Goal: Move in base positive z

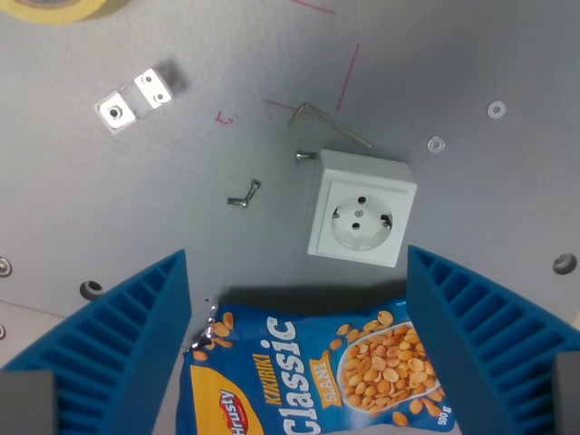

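Seen from the wrist, looking down on a grey metal table (109, 208). Gripper (299, 362) wide open, with the two blue ribbed fingers (109, 353) standing far apart at the wrist view's left and right. Between them, a blue peanut bag (317, 372), lying flat on the table. No contact visible between fingers and bag: a gap on the left side, while on the right the bag edge comes near the finger or goes under it, hard to tell which. So nothing held, as far as can be judged.

No own thing for this task; only the gripper itself to be moved, straight up and away from the table. Bag directly below the gripper, its long axis running across the print, roughly from left to right. Probably a free lift, since nothing seems clamped.

Above the bag, just apart from it, a white wall socket (361, 207). Near the socket's upper corner, a bent hex key (326, 120) and a small screw (305, 156). Further left, a small bent metal piece (245, 195) and a clear plastic bracket (134, 98). Yellow tape roll (63, 9) at the top edge. No containers in view.
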You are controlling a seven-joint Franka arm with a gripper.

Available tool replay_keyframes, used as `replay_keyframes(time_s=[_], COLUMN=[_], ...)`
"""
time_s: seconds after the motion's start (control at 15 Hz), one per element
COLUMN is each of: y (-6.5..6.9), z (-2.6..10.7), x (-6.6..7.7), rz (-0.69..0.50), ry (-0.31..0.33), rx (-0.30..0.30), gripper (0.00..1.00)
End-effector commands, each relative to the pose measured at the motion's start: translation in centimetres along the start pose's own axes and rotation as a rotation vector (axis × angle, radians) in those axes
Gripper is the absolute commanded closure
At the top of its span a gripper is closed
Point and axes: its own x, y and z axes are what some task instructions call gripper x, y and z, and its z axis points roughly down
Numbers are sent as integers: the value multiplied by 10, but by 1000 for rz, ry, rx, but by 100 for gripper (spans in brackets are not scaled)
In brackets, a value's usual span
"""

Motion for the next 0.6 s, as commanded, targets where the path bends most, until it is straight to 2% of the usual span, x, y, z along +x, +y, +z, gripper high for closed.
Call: replay_keyframes(time_s=[0.07, 0.6], y=[0, 0], z=[-7, -47], x=[0, -1], rz=[0, 0], ry=[4, 4], rx=[-2, -2], gripper=[0, 0])
